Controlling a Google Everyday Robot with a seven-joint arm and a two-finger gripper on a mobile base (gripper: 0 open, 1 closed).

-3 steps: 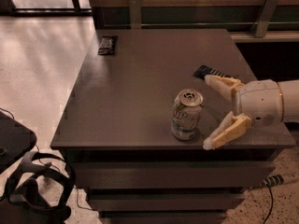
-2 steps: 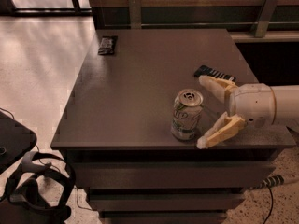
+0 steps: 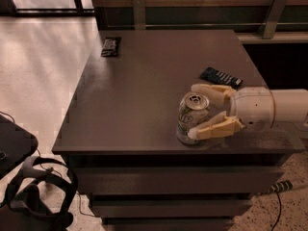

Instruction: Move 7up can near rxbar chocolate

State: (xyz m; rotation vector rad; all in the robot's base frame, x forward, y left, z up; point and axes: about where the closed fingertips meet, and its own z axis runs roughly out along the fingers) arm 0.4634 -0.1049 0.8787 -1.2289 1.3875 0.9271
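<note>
Pincer (image 3: 192,110) at table (image 3: 144,81) front, 7up can (image 3: 191,115) upright between its fingers (image 3: 216,127)

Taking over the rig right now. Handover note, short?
Tool: open, reaching in from the right, one finger on each side of the 7up can; firm contact not clear.
Can: upright on the table near its front right edge, not lifted.
The rxbar chocolate lies flat at the far left corner, well away from the can. A longer dark bar lies just behind the tool; not the target.
Done: tool lined up around the can.
Left: close, lift, carry to the far left, set down beside the rxbar chocolate.
</note>
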